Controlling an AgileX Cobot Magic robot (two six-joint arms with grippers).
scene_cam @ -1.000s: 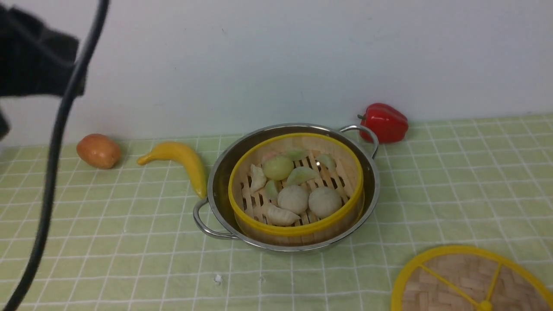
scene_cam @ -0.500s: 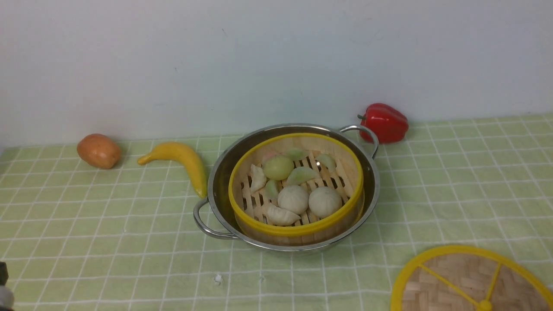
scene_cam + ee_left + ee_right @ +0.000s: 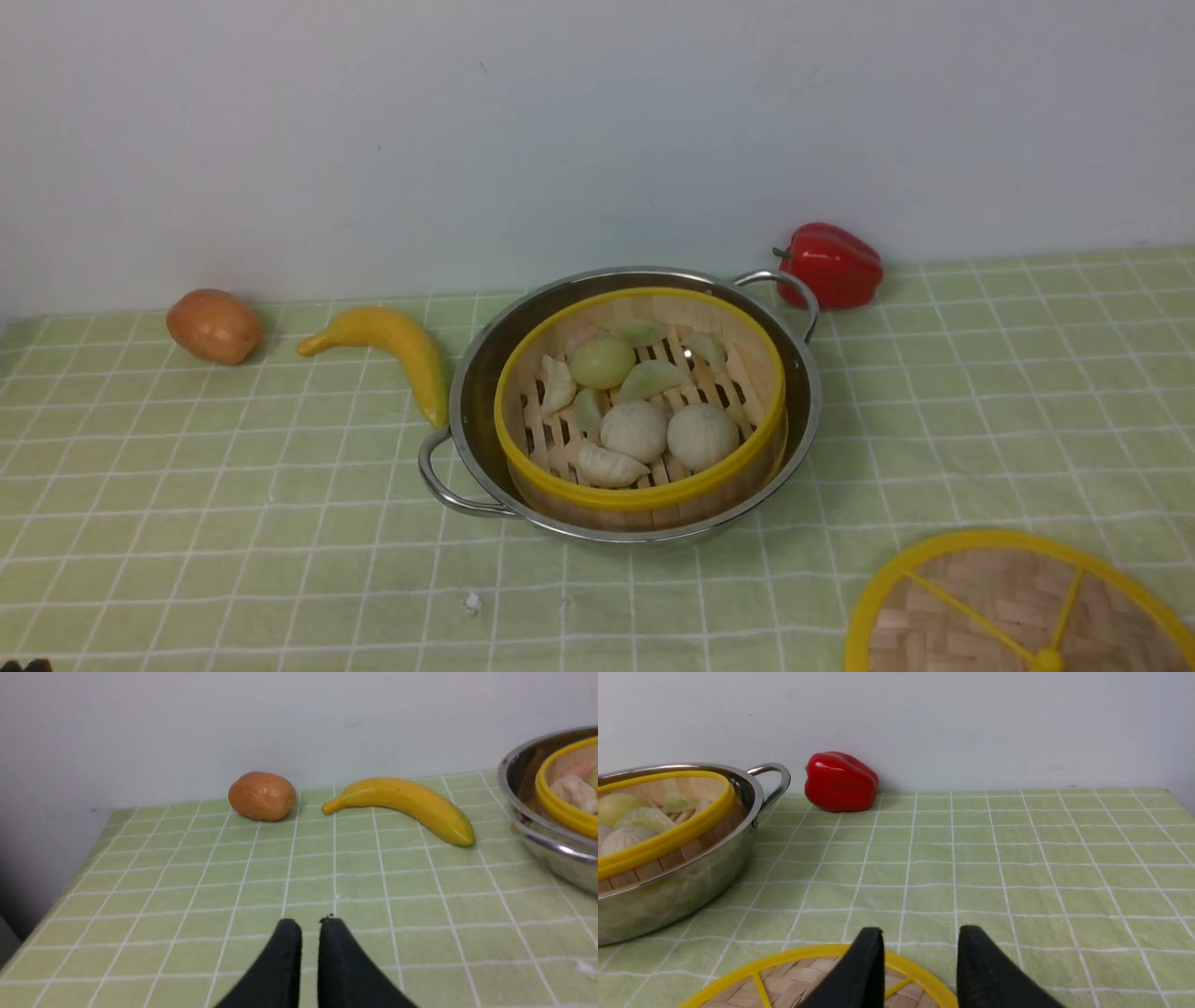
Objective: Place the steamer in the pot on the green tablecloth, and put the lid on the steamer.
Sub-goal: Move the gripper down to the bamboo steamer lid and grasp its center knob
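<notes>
The steamer (image 3: pixel 644 497), a bamboo basket with a yellow rim, sits inside the pot (image 3: pixel 474 373) on the green tablecloth (image 3: pixel 233 485). It holds white and pale green buns and dumplings and has no cover on it. The lid (image 3: pixel 990 607) lies flat on the cloth at the front right, partly cut off by the frame edge. My right gripper (image 3: pixel 920 933) is open and empty, well above the table, short of the lid's far rim (image 3: pixel 812 954). My left gripper (image 3: pixel 310 924) is shut and empty, well above bare cloth to the left of the pot (image 3: pixel 546 851).
A yellow banana (image 3: pixel 392 345) lies close to the pot's left handle. A brown potato (image 3: pixel 214 325) sits further left by the wall. A red bell pepper (image 3: pixel 831 264) stands behind the pot's right handle. The cloth's left edge (image 3: pixel 70 886) drops off near the potato.
The left arm and its black cable, at the far left of the front view a second ago, have dropped down and out of that view. Pot, steamer and lid have not moved.
</notes>
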